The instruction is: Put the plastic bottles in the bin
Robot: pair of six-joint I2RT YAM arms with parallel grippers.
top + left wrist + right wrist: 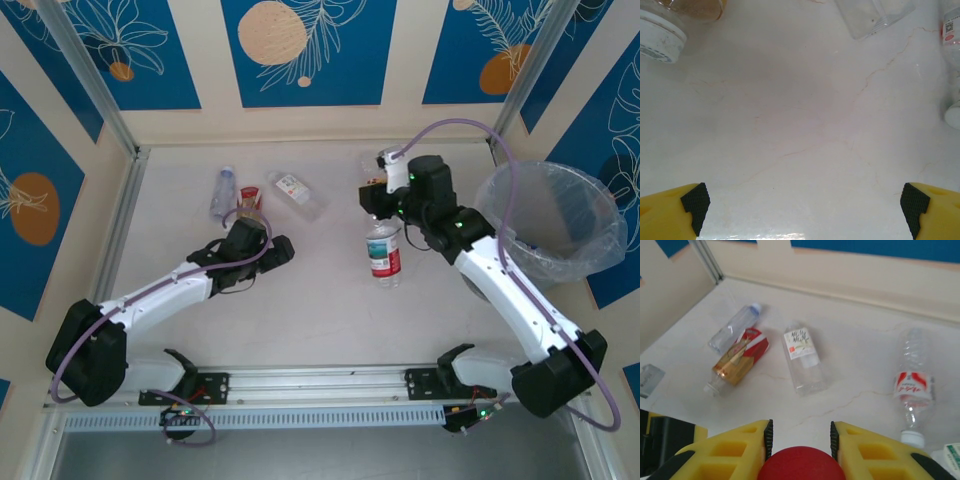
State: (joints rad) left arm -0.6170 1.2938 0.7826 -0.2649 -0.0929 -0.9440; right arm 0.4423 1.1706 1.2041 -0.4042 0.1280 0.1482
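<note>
The right hand [801, 437] is closed tight on a red-capped bottle [801, 466]. The round red cap sits pinched between the two yellow fingers, and the clear body of that bottle shows below the hand in the top view. In the top view the right arm [500, 280] reaches in over the far middle of the counter [320, 310], so the hand and its bottle are left of the bin [592, 248] and apart from it. The bin is a wide round basket lined with a crinkled clear bag. It stands at the right edge of the counter, just beside the arm's white forearm.

The left hand [805, 206] is spread wide and holds nothing. Its black pads [696, 202] sit in the two bottom corners of its wrist view, with bare marbled counter between them. From above, this hand is just on the near side of the brown bottle [249, 198].

Four more bottles lie on their sides on the counter. A bluish clear bottle [222, 192] lies farthest left, close alongside the brown one, which has a red label. A clear bottle with a white label [296, 194] lies a little to their right, not touching them. In the right wrist view a fourth bottle, clear with a red label [912, 385], lies off to the right of those three, with its white cap pointing toward the camera.
</note>
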